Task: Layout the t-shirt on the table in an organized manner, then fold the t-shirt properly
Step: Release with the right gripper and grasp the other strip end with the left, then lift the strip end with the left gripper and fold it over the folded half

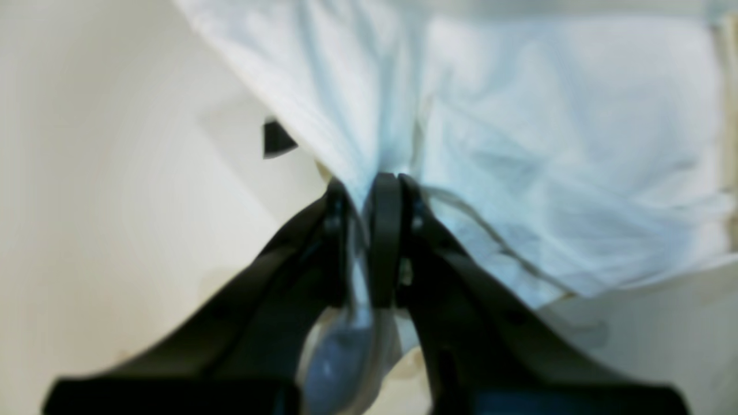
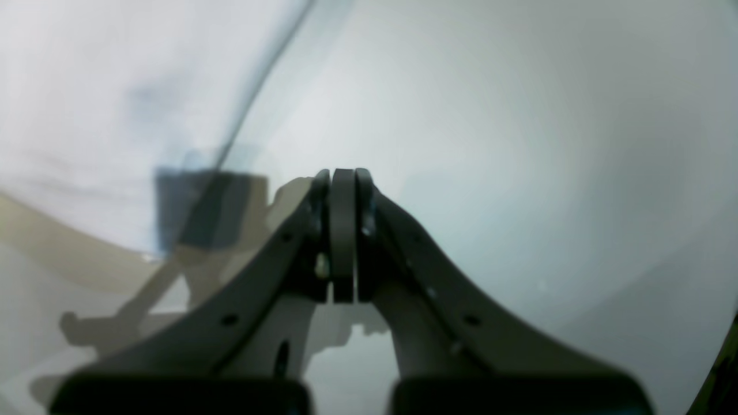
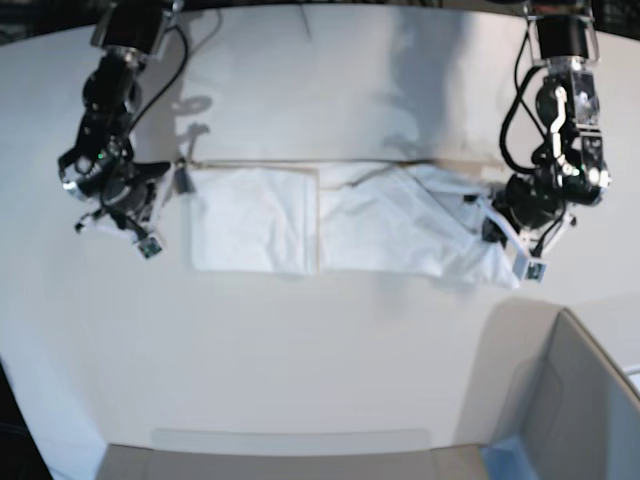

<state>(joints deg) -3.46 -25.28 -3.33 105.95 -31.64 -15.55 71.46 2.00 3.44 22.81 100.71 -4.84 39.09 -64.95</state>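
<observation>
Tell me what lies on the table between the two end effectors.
The white cloth t-shirt spans it in the base view, from beside the right end effector to the left end effector, which grips it.

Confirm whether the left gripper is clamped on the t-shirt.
Yes: the left gripper pinches a fold of the white t-shirt between its closed jaws.

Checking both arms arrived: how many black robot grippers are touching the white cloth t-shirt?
1: the left gripper pinches the white cloth t-shirt at one end; the right gripper is shut beside the other.

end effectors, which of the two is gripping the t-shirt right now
The left end effector, on the base view's right, is shut on bunched cloth of the t-shirt. The right end effector is shut on nothing.
</observation>
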